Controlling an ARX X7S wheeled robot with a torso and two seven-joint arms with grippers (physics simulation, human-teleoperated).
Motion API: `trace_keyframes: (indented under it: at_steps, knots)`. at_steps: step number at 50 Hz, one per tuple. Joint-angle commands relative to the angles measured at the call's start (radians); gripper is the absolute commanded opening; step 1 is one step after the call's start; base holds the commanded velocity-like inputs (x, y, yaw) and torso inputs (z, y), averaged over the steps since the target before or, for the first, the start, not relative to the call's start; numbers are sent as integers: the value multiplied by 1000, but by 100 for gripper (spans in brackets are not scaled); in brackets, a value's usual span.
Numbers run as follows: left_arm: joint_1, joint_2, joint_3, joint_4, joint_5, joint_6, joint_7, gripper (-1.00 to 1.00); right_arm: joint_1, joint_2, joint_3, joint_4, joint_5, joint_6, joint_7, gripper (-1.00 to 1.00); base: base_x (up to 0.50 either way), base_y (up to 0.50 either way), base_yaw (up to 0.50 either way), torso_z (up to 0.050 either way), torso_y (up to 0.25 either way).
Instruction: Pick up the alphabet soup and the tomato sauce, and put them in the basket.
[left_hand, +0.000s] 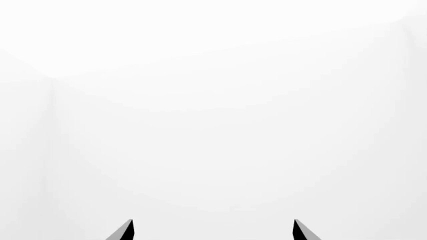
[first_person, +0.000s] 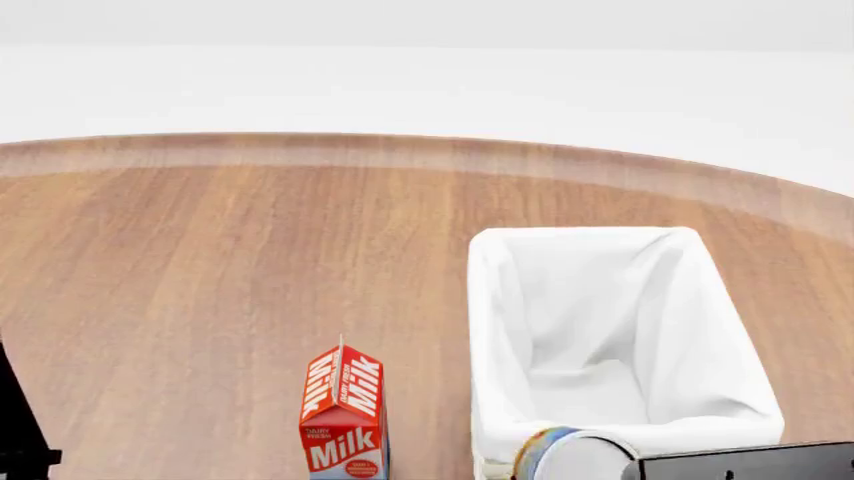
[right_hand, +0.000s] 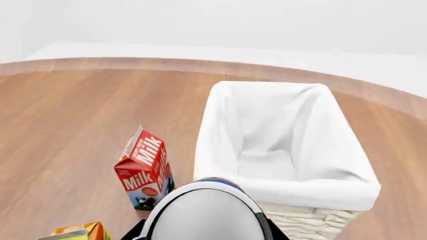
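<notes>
One basket (first_person: 747, 400) stands on the wooden worktop (first_person: 200, 280), its white liner folded over the rim and its inside bare. One red milk carton (first_person: 344, 415) stands upright just beside the basket's left side, apart from it. One can, the alphabet soup (right_hand: 207, 212), sits in the right gripper (right_hand: 207, 235), held just above the basket's near rim; in the right wrist view its pale silvery top fills the foreground, with a sliver of blue label showing at the far edge. In the head view the same can peeks up at the bottom edge, tilted, with a dark part of the right arm beside it. The right jaws are closed around the can's body, their tips hidden behind it. One orange and yellow carton corner (right_hand: 77, 232) shows near the milk carton in the right wrist view. The left gripper (left_hand: 213, 231) faces plain white; its two dark jaws stand well apart, holding nothing.
</notes>
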Motion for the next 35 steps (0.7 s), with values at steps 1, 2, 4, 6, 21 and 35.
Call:
trace_keyframes:
  at_steps: [1,2,4,6,21,35]
  knots:
    - [1,0,2,-7,2,7,3,100,156,27,9,41,24,-2,-12,-100,0,0,0,0,0]
    - [3,1,3,-9,4,10,3,100,163,28,5,43,22,3,-19,-100,0,0,0,0,0]
    - [3,3,5,-12,6,11,5,100,134,5,20,50,-47,16,-70,-100,0,0,0,0,5]
    - [1,4,7,-11,6,8,6,100,143,5,19,59,-58,17,-75,-100,0,0,0,0,0]
    - [2,-1,3,-8,2,10,4,100,231,-37,-14,147,-181,35,-184,-100,0,0,0,0,0]
    - [-4,-7,-3,-2,-9,2,1,100,308,-87,-73,276,-353,45,-315,-100,0,0,0,0,1]
